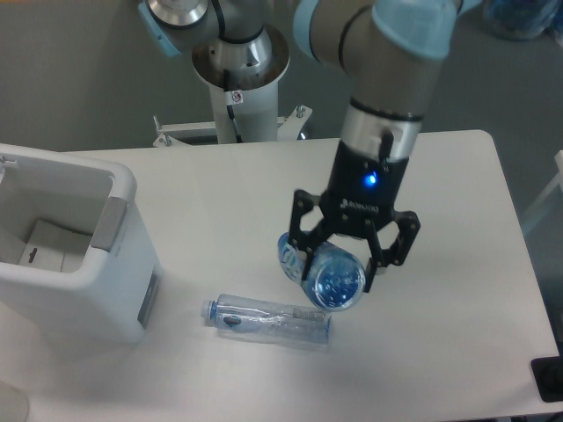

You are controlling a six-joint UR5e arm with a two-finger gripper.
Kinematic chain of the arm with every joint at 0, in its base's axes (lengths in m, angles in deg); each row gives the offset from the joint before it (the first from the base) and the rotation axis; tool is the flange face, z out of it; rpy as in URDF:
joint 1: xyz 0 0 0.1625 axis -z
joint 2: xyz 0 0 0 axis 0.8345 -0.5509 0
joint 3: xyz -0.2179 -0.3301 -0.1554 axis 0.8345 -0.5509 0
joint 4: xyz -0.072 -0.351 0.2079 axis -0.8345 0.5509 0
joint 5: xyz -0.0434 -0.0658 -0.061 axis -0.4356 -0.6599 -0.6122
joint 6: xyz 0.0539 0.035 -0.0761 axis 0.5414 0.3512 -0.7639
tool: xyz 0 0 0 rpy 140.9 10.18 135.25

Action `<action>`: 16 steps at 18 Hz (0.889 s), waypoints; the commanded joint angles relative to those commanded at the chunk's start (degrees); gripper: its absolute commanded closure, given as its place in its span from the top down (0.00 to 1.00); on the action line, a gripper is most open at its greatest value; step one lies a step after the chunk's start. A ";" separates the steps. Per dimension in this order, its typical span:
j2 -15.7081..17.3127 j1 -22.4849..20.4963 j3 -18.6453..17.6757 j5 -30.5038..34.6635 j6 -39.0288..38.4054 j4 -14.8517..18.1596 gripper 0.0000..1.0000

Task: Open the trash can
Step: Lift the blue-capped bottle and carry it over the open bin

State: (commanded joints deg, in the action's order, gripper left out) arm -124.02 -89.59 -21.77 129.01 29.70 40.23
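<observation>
The trash can is a big white box at the table's left edge. Its top stands open and I see down into the white inside. A grey latch tab sits on its right rim and a grey panel on its side. My gripper hangs right of the middle of the table, well to the right of the can, pointing down. It is shut on a blue-capped water bottle, held above the tabletop with its bottom end toward the camera.
A clear empty plastic bottle lies on its side just below and left of the gripper, between it and the can. The robot's base column stands at the table's far edge. The table's right edge is near.
</observation>
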 joint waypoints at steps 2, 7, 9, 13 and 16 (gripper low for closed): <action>1.50 0.35 -0.18 -2.81 0.00 0.00 0.76; 4.31 3.25 0.00 -8.00 -0.09 -0.53 0.76; 4.58 4.22 -0.09 -10.28 -0.09 -1.40 0.76; 5.10 6.06 0.00 -15.03 0.00 -2.99 0.76; 5.46 7.73 0.00 -16.97 0.17 -3.78 0.76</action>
State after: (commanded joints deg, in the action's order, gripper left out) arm -118.57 -81.87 -21.78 112.03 29.88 36.45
